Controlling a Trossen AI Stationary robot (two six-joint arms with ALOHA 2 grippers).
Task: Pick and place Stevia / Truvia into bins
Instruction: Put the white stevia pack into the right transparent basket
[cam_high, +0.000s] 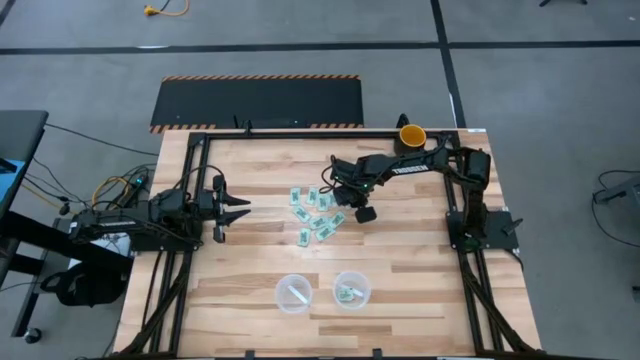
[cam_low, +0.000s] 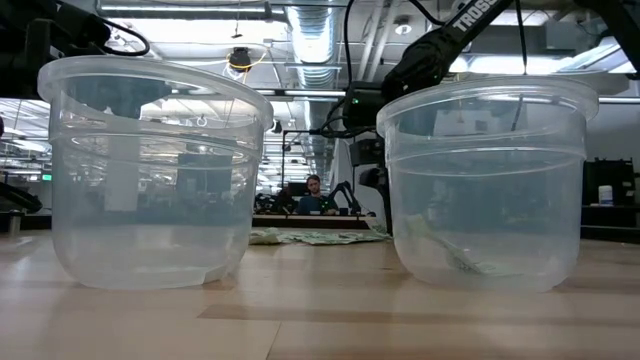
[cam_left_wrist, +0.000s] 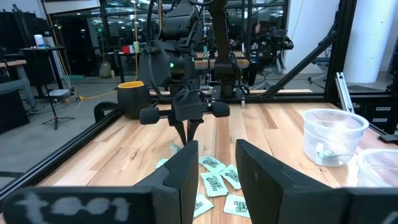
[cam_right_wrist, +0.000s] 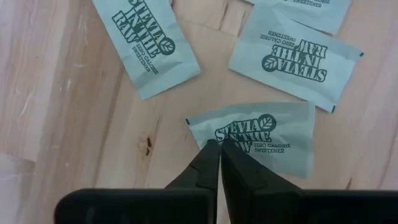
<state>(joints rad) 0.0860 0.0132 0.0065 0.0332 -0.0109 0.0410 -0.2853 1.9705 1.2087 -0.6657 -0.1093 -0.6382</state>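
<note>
- The right gripper (cam_right_wrist: 217, 149) hangs low over the bench (cam_high: 400, 270), its dark tapered fingers pressed together with their tips on the edge of one Stevia packet (cam_right_wrist: 264, 140); whether paper is pinched between them I cannot tell.
- That packet is a flat pale-green paper rectangle with dark print, lying on light planked wood; two more packets (cam_right_wrist: 146, 37) lie just beside it.
- The packets (cam_high: 316, 213) lie scattered mid-bench.
- Two round clear plastic cups (cam_high: 294, 293) stand near the front edge, side by side; the right-hand cup (cam_high: 351, 289) holds green packets.
- The left gripper (cam_high: 236, 207) waits at the left side, its fingers spread and holding nothing.
</note>
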